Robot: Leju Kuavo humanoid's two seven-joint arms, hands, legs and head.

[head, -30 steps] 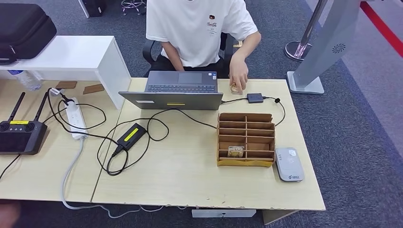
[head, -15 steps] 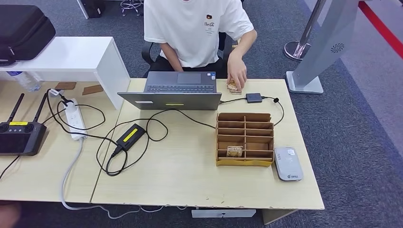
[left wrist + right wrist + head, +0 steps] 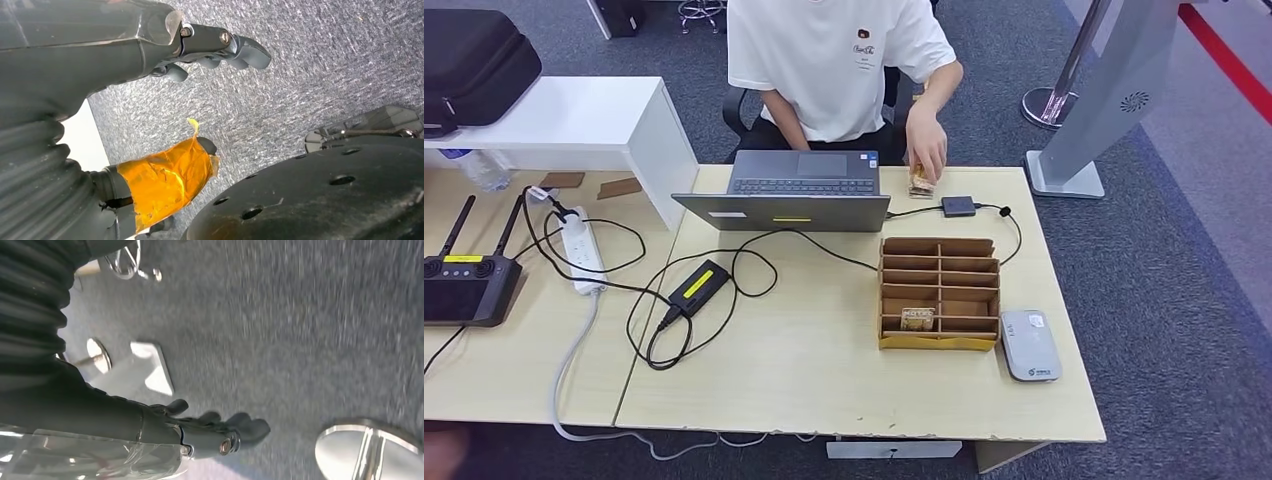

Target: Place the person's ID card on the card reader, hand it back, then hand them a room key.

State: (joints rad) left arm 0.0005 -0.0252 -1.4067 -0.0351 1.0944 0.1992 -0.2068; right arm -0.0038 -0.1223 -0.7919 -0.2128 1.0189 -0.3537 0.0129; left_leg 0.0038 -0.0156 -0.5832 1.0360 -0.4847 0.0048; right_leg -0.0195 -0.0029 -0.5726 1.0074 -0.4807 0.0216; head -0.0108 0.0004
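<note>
A person in a white T-shirt sits behind the table. Their hand holds a brownish ID card at the far edge, just right of the laptop. The grey-white card reader lies flat at the near right of the table. Beside it stands a cardboard slot organiser with one room key card in a front slot. My left hand hangs over the carpet, fingers apart, its thumb wrapped in orange tape, holding nothing. Over the carpet too, my right hand hangs empty with loosely extended fingers.
An open laptop sits at the far middle, with cables running to a black power brick and a small hub. A power strip and remote controller lie on the left. A grey kiosk stand is at the far right.
The person's hand has lifted the ID card slightly at the far edge of the table. The whole view has shifted a little. My left hand still hangs; my right hand has moved lower.
</note>
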